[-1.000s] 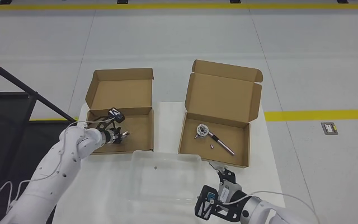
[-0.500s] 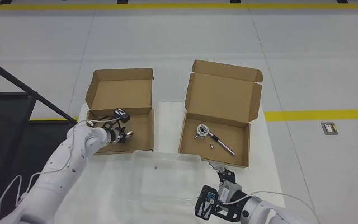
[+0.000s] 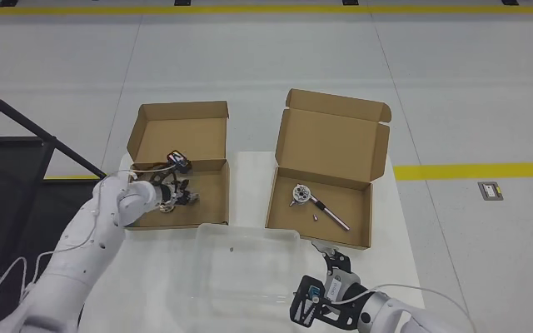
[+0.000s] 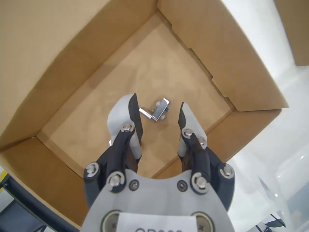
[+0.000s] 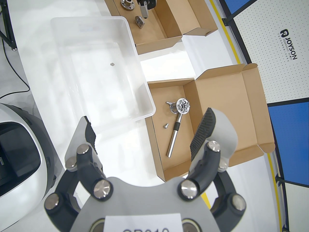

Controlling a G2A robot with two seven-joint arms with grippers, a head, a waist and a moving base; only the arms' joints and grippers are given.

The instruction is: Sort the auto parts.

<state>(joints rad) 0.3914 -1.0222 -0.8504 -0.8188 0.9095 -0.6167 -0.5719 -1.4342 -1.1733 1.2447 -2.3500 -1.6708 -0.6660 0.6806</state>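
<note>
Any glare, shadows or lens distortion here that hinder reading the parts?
Left wrist view: the wide lens bows the cardboard box walls, the white table glares out, the small metal part below the open left end effector is evenly lit. Right wrist view: the steel rod glints, the clear tub carries faint reflections. Top view: even light, soft shadows.

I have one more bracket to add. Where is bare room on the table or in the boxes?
Free: the table strip between the left box and right box, and inside the clear bin. Crowded: the left box, where the left gripper hangs, jaws open, over a small metal part; the right box's middle, with disc and rod.
</note>
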